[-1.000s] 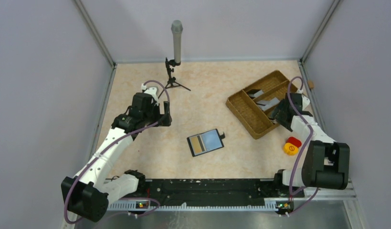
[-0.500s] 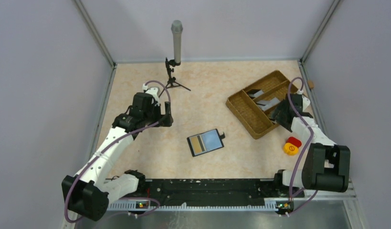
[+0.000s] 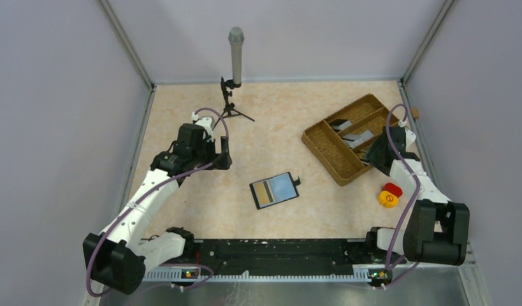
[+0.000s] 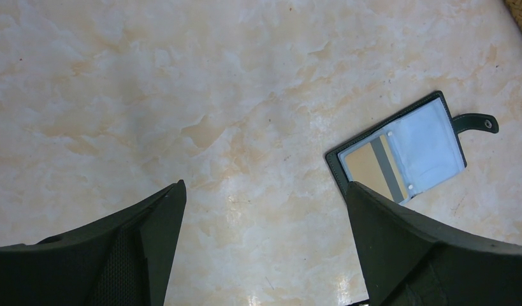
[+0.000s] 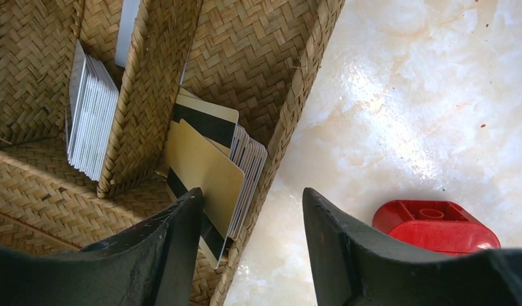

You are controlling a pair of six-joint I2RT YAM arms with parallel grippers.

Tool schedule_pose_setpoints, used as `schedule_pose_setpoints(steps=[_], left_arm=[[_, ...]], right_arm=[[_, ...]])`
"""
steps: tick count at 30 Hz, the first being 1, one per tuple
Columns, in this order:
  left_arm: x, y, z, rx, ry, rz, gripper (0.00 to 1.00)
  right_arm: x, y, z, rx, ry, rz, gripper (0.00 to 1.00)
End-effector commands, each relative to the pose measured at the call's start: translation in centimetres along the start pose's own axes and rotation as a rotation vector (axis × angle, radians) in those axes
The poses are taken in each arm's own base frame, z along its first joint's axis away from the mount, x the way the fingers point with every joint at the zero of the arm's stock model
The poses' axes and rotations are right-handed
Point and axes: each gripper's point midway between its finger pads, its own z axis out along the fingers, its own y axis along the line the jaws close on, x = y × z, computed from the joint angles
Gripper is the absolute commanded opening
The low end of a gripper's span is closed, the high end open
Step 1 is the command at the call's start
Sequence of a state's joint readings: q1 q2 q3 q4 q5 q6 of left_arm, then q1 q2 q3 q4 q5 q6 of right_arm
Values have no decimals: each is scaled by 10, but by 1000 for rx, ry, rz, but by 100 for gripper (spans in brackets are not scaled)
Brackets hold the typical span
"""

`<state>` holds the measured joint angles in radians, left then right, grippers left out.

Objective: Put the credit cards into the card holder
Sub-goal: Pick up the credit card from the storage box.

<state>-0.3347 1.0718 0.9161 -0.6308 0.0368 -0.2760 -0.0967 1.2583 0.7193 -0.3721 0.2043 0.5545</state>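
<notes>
The card holder (image 3: 275, 190) lies open on the table, with tan and pale blue lining and the clasp tab to its right; it also shows in the left wrist view (image 4: 405, 156). The credit cards (image 3: 355, 137) stand in stacks inside a brown woven tray (image 3: 322, 146). In the right wrist view one stack (image 5: 210, 166) leans against the tray wall (image 5: 296, 95), and another stack (image 5: 92, 118) sits one compartment over. My right gripper (image 5: 252, 194) is open, astride that wall, its left finger beside the leaning cards. My left gripper (image 4: 266, 191) is open and empty, left of the card holder.
A microphone on a small tripod (image 3: 235, 57) stands at the back. A red and yellow object (image 3: 389, 195) lies just right of the tray's near corner, red in the right wrist view (image 5: 436, 226). Walls enclose the table on three sides.
My right gripper has closed somewhat at the tray's near right corner. The left arm and the card holder have not moved.
</notes>
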Motion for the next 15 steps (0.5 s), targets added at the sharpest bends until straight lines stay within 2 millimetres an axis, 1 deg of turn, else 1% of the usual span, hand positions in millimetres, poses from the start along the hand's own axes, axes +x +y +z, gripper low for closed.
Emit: schedule_pose_setpoints(steps=[1, 11, 14, 15], left_arm=[[-5, -2, 2, 17, -21, 16, 99], [-4, -2, 3, 18, -18, 16, 99], [-4, -2, 3, 18, -17, 17, 99], [-4, -2, 4, 18, -16, 17, 99]], right_arm=[[0, -8, -5, 20, -7, -1, 56], [-1, -8, -8, 17, -18, -2, 41], [-2, -8, -7, 16, -22, -4, 39], [-2, -7, -7, 15, -22, -6, 36]])
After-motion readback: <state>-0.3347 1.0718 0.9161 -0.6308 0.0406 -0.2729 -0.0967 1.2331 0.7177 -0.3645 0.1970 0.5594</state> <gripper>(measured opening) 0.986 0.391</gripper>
